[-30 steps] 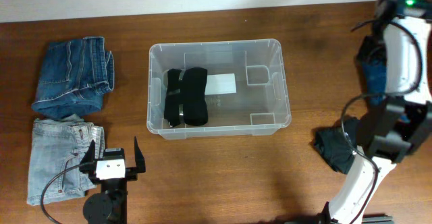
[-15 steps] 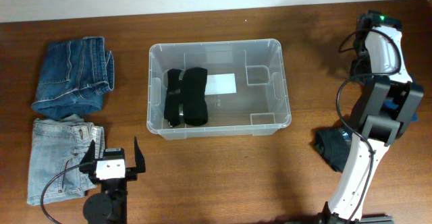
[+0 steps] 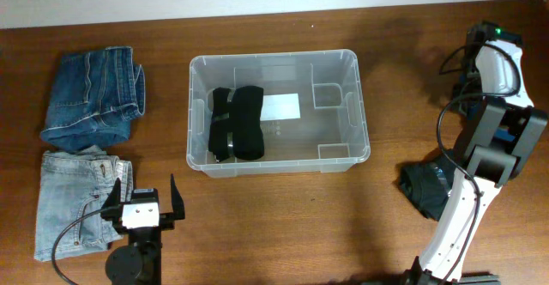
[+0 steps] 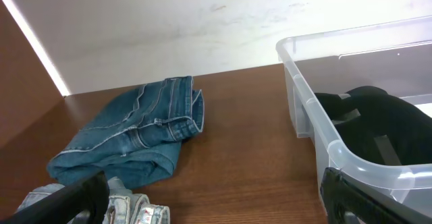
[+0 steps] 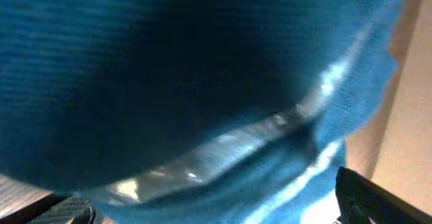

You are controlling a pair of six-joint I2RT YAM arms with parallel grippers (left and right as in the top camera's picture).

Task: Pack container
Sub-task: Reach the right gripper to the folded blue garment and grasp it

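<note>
On the wooden table (image 3: pixel 386 27), the container (image 3: pixel 353 105) sits at the middle, upright with its open top facing the ceiling. Its long axis runs left to right across the overhead view, and its moulded notches are at the right end. A folded black garment (image 3: pixel 238 124) lies on the left part of its floor, touching the white label (image 3: pixel 281 107) on the base.

Left of the bin and well apart from it lie folded dark blue jeans (image 3: pixel 93 96), with a paler pair of jeans (image 3: pixel 75 201) below them. The left gripper (image 3: pixel 146 191) hangs over the edge of the pale jeans with its fingers spread wide and nothing between them.

At the right edge, a dark teal cloth (image 3: pixel 420 189) lies partly under the right arm. The right gripper (image 5: pixel 216 200) has its fingers wide apart. Blue fabric (image 5: pixel 169 69) fills its camera's view, and I cannot tell whether it touches the fingers.
</note>
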